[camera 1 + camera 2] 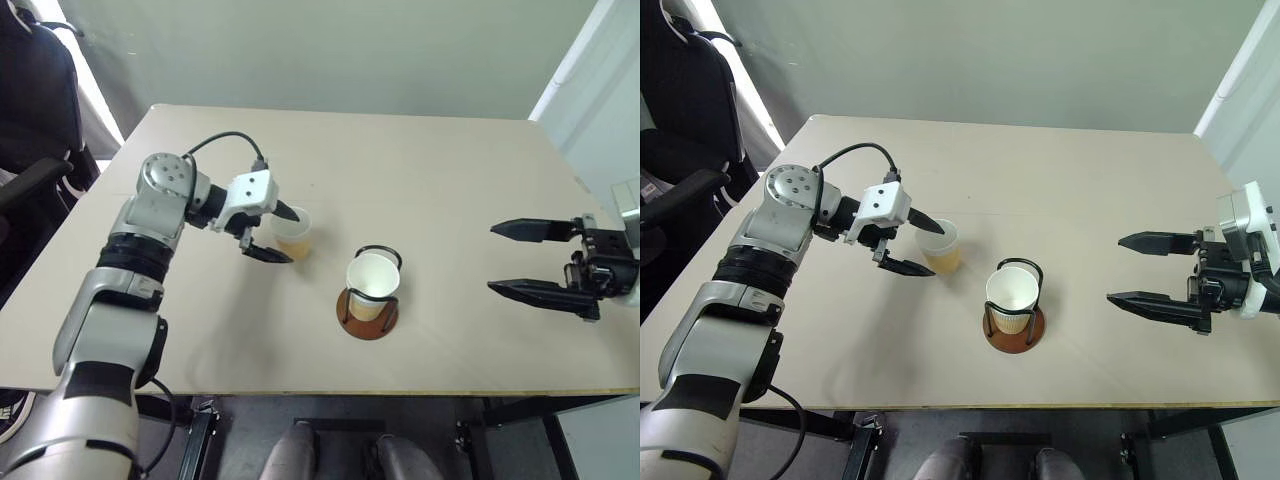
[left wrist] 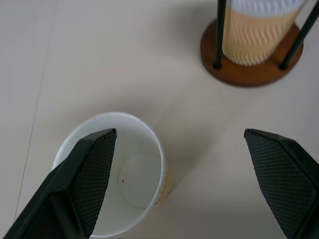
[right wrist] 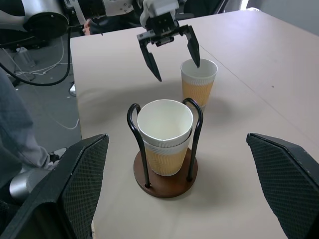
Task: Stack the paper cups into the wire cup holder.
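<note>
Cup is standing upright on the table, loose, right at the left gripper. That gripper is gaping wide and holding nothing. One finger is hanging over the cup's open mouth, the other is sitting off to the cup's side, toward the holder; touching or not, can't tell. In the left wrist view the cup's white inside is showing past one finger, with the holder's brown base farther out ahead.

Holder is standing between the two grippers, nearer the left one, well apart from the right. Stacked cups are sitting nested inside its black wire loops, rims sitting slightly below the tops of the wires.

Right gripper is hovering over the table's right side, fingers spread wide, empty, pointing toward the holder.
</note>
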Motion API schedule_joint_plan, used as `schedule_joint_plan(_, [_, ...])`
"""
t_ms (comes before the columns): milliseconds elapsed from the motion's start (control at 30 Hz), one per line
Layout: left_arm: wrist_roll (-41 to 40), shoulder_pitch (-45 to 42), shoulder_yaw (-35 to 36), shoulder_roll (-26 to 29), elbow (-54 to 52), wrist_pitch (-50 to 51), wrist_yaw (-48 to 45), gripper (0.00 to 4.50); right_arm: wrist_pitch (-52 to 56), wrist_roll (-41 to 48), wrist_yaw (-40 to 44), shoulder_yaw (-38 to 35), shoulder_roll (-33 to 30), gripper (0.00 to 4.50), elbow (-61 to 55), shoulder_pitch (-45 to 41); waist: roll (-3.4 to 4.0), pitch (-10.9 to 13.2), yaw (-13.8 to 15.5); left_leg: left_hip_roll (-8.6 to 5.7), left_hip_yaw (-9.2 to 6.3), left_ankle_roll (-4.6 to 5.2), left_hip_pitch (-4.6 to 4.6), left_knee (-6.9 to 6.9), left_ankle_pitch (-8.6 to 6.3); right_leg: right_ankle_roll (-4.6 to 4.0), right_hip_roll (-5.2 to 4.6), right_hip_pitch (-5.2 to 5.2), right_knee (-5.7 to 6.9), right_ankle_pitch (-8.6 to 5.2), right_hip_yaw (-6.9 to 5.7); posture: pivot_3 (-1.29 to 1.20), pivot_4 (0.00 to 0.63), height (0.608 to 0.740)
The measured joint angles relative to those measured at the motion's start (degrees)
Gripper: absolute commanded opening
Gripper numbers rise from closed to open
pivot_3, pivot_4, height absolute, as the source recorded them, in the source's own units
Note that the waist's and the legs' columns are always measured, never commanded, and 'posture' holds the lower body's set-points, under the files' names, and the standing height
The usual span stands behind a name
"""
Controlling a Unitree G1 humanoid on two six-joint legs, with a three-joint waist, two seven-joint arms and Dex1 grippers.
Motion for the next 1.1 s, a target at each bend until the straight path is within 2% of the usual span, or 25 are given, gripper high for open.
schedule_joint_plan(100, [2.3,0.0,-0.7,-1.3,1.3,-2.8,1.9,3.85,0.1,0.0,-0.2,-0.2,0.0,4.50,-0.4,0.2,0.00,0.0,0.0,0.00,0.01,0.03,0.00,0.00,0.01,0.03,0.00,0.01,0.00,0.02,0.00,0.00,0.150,0.740])
schedule_joint_plan(267, [6.0,0.0,-1.6,-3.3,5.5,-6.4,6.4,1.98,0.3,0.1,-0.4,-0.6,-0.1,4.50,-0.7,0.5,0.00,0.0,-0.1,0.00,0.03,0.03,0.00,0.00,0.01,0.04,0.00,-0.01,0.01,0.07,0.02,0.00,0.150,0.740])
schedule_joint_plan(400, [6.6,-0.1,-1.5,-3.5,7.1,-7.6,6.6,0.42,0.4,0.1,-0.9,-0.7,-0.1,4.50,-0.9,0.7,0.00,0.0,-0.1,0.00,0.04,0.03,0.00,0.00,0.01,0.04,0.00,-0.01,0.00,0.06,0.03,0.00,0.150,0.740])
schedule_joint_plan(467, [6.6,-0.4,-1.5,-3.4,7.8,-8.0,6.5,0.04,0.4,0.1,-1.0,-0.7,-0.1,4.50,-1.0,0.7,0.00,0.0,-0.1,0.00,0.05,0.03,0.00,0.00,0.01,0.05,0.00,-0.01,0.00,0.06,0.03,0.00,0.150,0.740])
schedule_joint_plan(567, [6.3,-0.8,-0.9,-3.0,7.9,-8.0,5.8,0.04,0.4,0.0,-1.2,-0.7,-0.1,4.50,-1.0,0.7,0.00,0.0,-0.1,0.00,0.05,0.03,0.00,0.00,0.01,0.05,0.00,-0.01,0.00,0.06,0.03,0.00,0.150,0.740])
schedule_joint_plan(633, [3.5,-1.5,0.9,-2.9,6.4,-5.3,2.1,0.04,0.4,0.0,-1.1,-0.7,-0.2,4.50,-1.0,0.7,0.00,0.0,0.0,0.00,0.06,0.04,-0.04,0.00,0.01,0.05,0.00,-0.03,0.00,0.07,0.03,0.00,0.150,0.740])
schedule_joint_plan(800, [-13.6,-5.6,2.6,-1.8,-9.1,9.3,-1.8,0.04,0.4,-0.1,-1.1,-0.7,-0.6,4.50,-0.7,0.6,-0.02,0.0,0.2,0.00,0.13,0.01,-0.23,0.05,0.08,0.15,0.00,-0.10,-0.11,0.12,0.03,0.00,0.150,0.740])
schedule_joint_plan(900, [-24.6,-10.0,3.8,-4.2,-20.9,18.8,-1.9,0.04,0.1,-0.2,-1.1,-0.7,-1.0,4.50,-0.4,0.1,-0.01,0.0,0.4,0.00,0.23,-0.07,-0.28,0.19,0.13,0.21,-0.04,-0.08,-0.14,0.11,0.05,0.00,0.150,0.740])
schedule_joint_plan(1000, [-29.0,-12.7,3.0,-5.9,-27.6,21.3,-1.9,0.04,0.0,-0.6,-1.1,-0.7,-1.3,4.50,-0.1,-0.4,0.01,0.0,0.3,0.02,0.43,-0.04,-0.12,0.24,0.11,0.24,-0.06,-0.01,-0.12,0.10,0.21,0.00,0.150,0.740])
schedule_joint_plan(1100, [-31.1,-11.6,-2.4,-4.5,-31.6,20.8,-2.0,0.04,0.0,-1.0,-1.1,-0.7,-1.3,4.50,0.1,-0.5,0.04,0.0,0.0,0.13,0.63,0.08,0.11,0.16,0.04,0.27,-0.06,0.10,-0.07,0.08,0.27,0.00,0.150,0.740])
